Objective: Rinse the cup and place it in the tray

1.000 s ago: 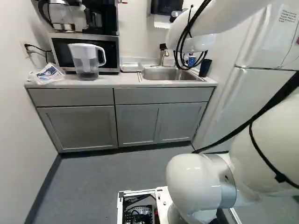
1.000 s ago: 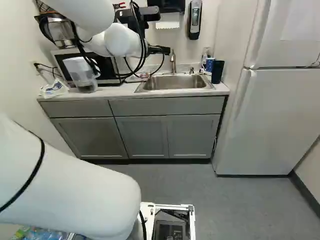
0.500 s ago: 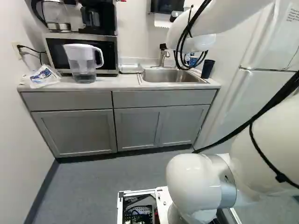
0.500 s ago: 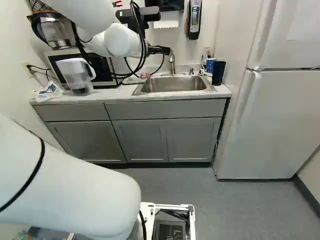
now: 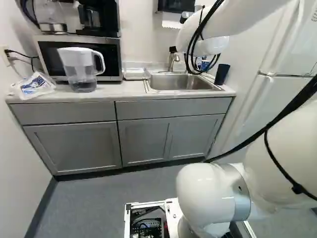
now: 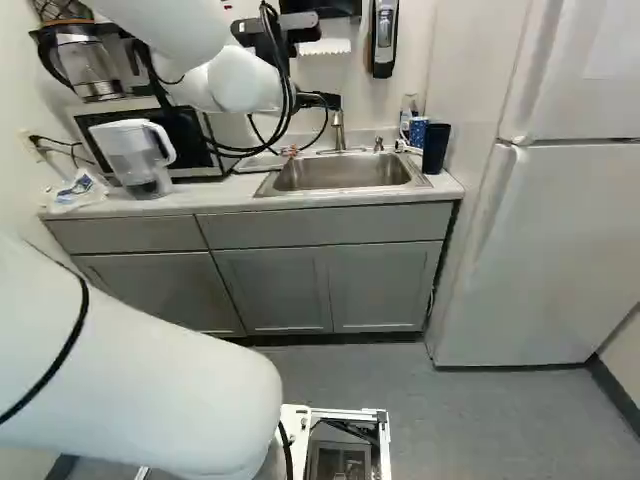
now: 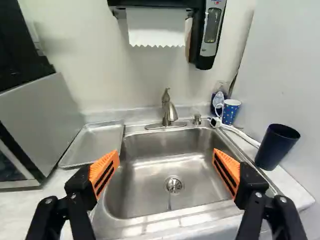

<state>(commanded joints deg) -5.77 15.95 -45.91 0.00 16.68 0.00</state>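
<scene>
Wrist view: the two fingers of our gripper (image 7: 166,154) stand spread wide apart, with nothing held between the orange pads (image 7: 106,171). Ahead of and below the gap between them lies the stainless sink (image 7: 145,175), its drain (image 7: 174,185) showing between the fingers. Past the right finger, on its outer side, the navy tumbler (image 7: 276,146) stands upright on the counter beside the sink, and we take this to be the cup meant. Out beyond the left finger, the shallow metal tray (image 7: 95,144) sits just beside the sink, with no cup on it. Farther ahead, between the fingers' lines, rises the faucet (image 7: 167,110); we see no stream from it. Beyond the right finger, deeper than the tumbler, is a polka-dot paper cup (image 7: 230,112), which we judge less likely to be wanted

As we judge it, none of the job is done: we have the tumbler to grasp, rinse under the faucet and set in the tray
</scene>
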